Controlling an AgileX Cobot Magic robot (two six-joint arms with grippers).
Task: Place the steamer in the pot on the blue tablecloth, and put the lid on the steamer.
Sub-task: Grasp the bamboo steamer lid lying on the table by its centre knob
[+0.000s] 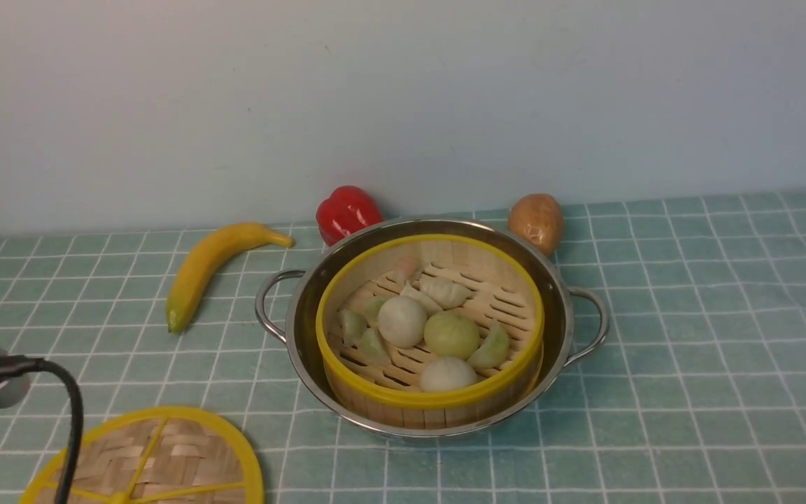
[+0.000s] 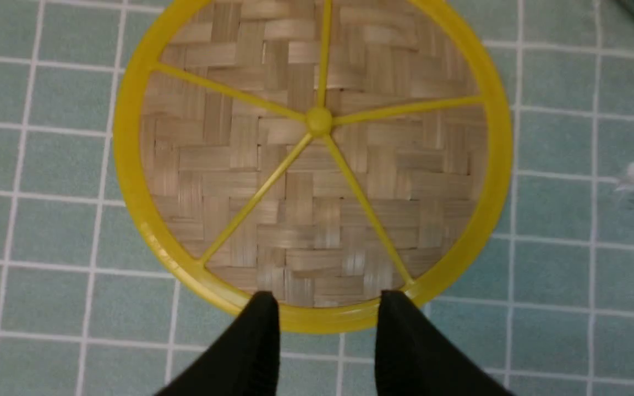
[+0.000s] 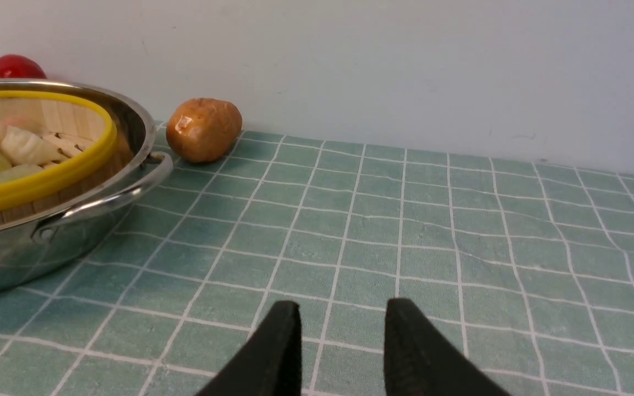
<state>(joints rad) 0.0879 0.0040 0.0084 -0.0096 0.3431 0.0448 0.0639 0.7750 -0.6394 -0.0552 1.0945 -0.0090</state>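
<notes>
The steamer (image 1: 431,400), a bamboo basket with a yellow rim, sits inside the shiny steel pot (image 1: 558,294) on the blue tablecloth (image 1: 690,350). Buns and dumplings (image 1: 450,334) lie on its slatted floor, which is uncovered. The lid (image 1: 165,448), a flat woven disc with yellow spokes, lies on the cloth at the front left, apart from the pot. My left gripper (image 2: 328,301) hangs open over the lid (image 2: 295,181), its fingertips at the lid's near rim and nothing held. My right gripper (image 3: 342,308) stands open over bare cloth beside the pot (image 3: 47,242), away from its handle.
A banana (image 1: 207,269) lies left of the pot. A red pepper (image 1: 347,210) and a brown potato (image 1: 536,220) sit behind it by the wall. A black cable (image 1: 71,406) of the left arm hangs over the lid at the front left.
</notes>
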